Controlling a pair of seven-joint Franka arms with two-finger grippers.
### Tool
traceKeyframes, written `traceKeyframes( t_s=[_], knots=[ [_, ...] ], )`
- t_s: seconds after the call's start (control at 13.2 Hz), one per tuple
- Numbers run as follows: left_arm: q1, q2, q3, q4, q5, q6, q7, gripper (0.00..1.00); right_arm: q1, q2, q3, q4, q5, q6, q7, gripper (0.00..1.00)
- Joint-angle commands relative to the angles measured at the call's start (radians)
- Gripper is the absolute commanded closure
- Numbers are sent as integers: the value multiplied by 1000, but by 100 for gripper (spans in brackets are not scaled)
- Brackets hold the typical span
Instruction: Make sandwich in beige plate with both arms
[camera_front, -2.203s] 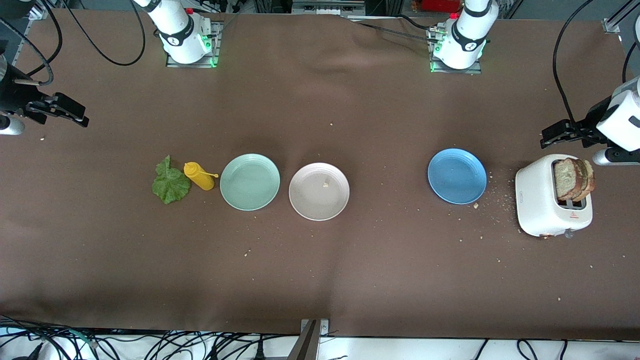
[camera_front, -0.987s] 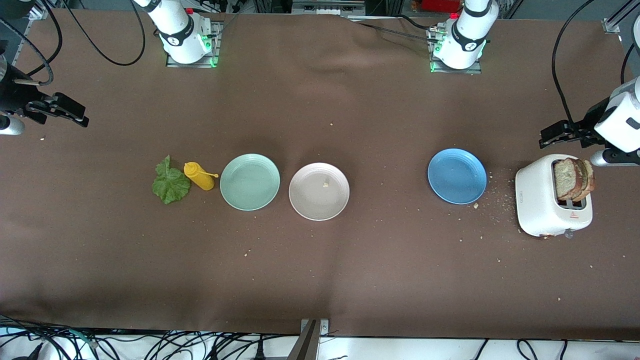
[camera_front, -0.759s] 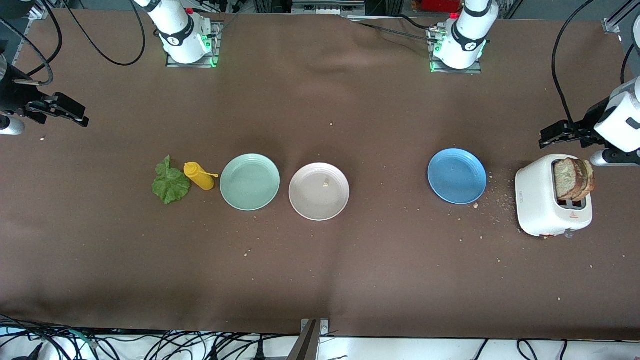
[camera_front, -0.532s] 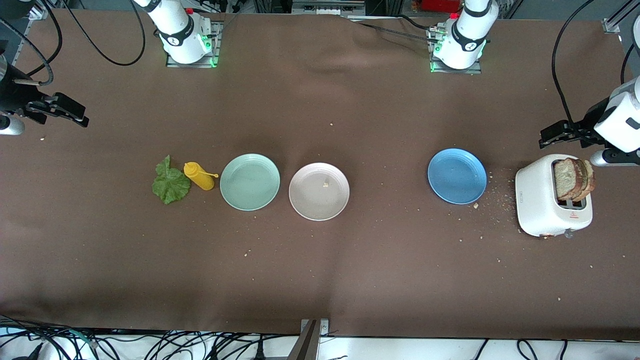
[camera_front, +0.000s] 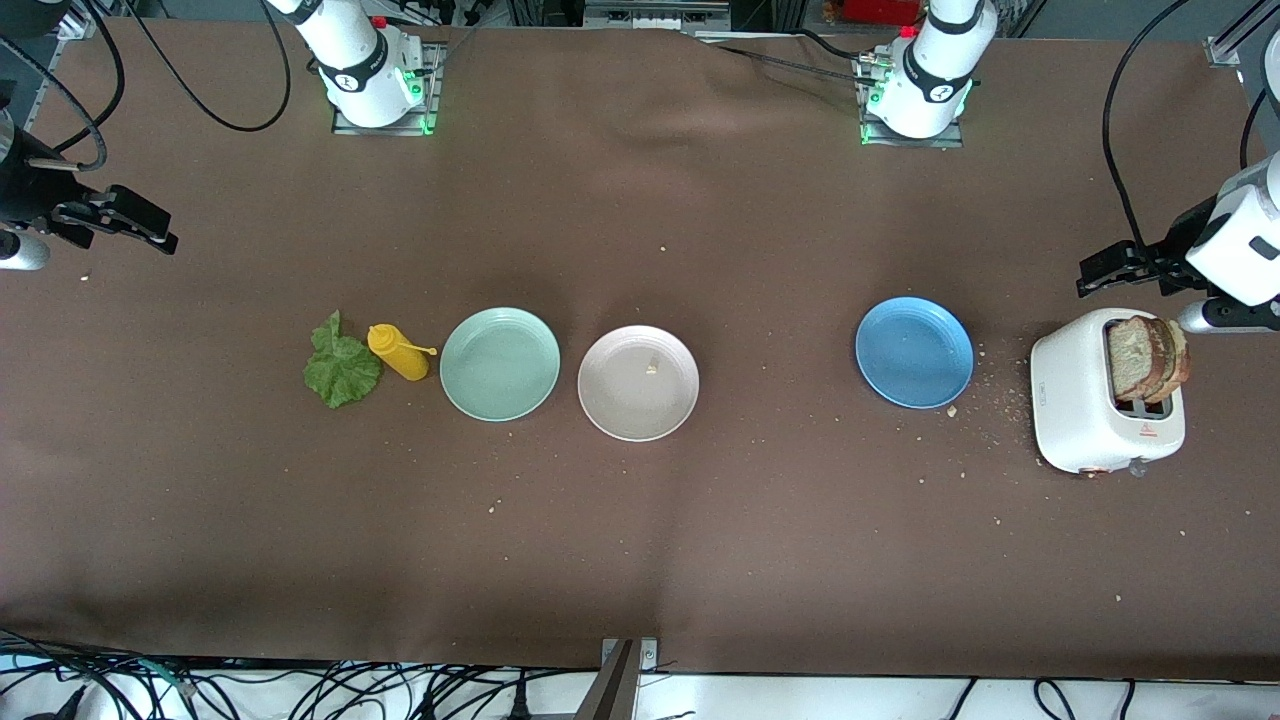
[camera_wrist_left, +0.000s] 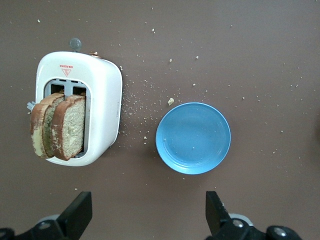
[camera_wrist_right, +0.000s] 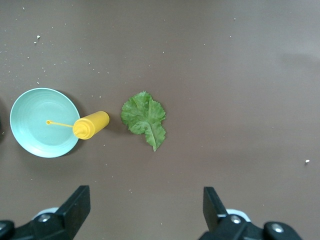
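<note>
Near the middle of the brown counter (camera_front: 640, 560) sits the beige plate (camera_front: 638, 383), bare but for a crumb, just beside a mint green plate (camera_front: 499, 363) on the right arm's side. Next along toward that end stand a yellow squeeze bottle (camera_front: 397, 351) and a green lettuce leaf (camera_front: 340, 366). Toward the left arm's end lies a blue plate (camera_front: 914, 352), then scattered crumbs (camera_front: 1000, 405) and a white toaster (camera_front: 1105, 391) with two slices of brown bread (camera_front: 1148, 357) standing up out of its slot. The left gripper (camera_front: 1110, 270) hangs in the air beside the toaster, fingers (camera_wrist_left: 77, 216) spread wide, holding nothing. The right gripper (camera_front: 125, 222) waits over the bare counter at the right arm's end, fingers (camera_wrist_right: 75, 205) likewise apart and empty.
</note>
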Motion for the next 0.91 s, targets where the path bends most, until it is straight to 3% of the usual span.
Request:
traceKeyframes(
  t_s=[0.0, 0.84],
  knots=[
    [5, 3, 2, 3, -31, 0, 27, 0, -4, 4, 1, 18, 4, -17, -12, 0],
    [4, 1, 0, -5, -31, 8, 25, 0, 7, 12, 7, 18, 4, -28, 6, 0]
  ],
)
